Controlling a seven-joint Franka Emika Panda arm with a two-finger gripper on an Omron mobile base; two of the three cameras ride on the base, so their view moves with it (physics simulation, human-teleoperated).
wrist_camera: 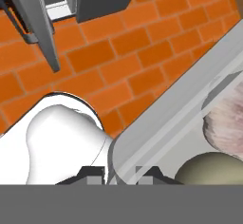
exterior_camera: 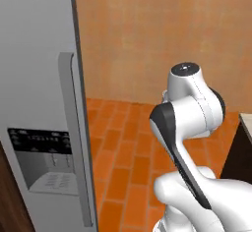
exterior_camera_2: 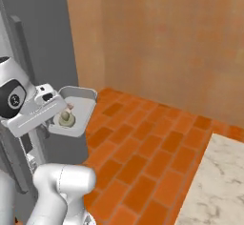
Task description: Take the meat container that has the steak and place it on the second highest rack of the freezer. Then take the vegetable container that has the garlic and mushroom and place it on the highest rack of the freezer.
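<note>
— Where's the vegetable container (exterior_camera_2: 76, 108) right now?

— Up in the air, held out at the end of the arm, just beside the grey side of the freezer (exterior_camera: 39, 78). In the right base view it's a shallow grey tray with rounded corners, roughly level, over the orange brick floor (exterior_camera_2: 143, 143).

— And the fingers (wrist_camera: 120, 174)?

— Clamped on the container's rim. From the hand view the two dark tips sit on either side of the pale wall at its near corner, one outside and one inside.

— Can you see what's in it?

— Yes. The mushroom (exterior_camera_2: 66, 118) stands upright near the middle of the tray, and the garlic (exterior_camera_2: 70, 107) is a small pinkish thing right behind it. In the hand view the garlic is a pale pink bulb at the right edge, with the rounded greenish mushroom cap just below it, touching or nearly so.

— What about the freezer itself?

— From the left base view I see its silver door with the long vertical bar handle (exterior_camera: 74, 137) and the dark dispenser panel (exterior_camera: 42, 159) low down. I can't see the racks from here.

— Anything else nearby?

— A marble counter (exterior_camera_2: 214, 186) corner at the lower right, well apart from the tray.
</note>
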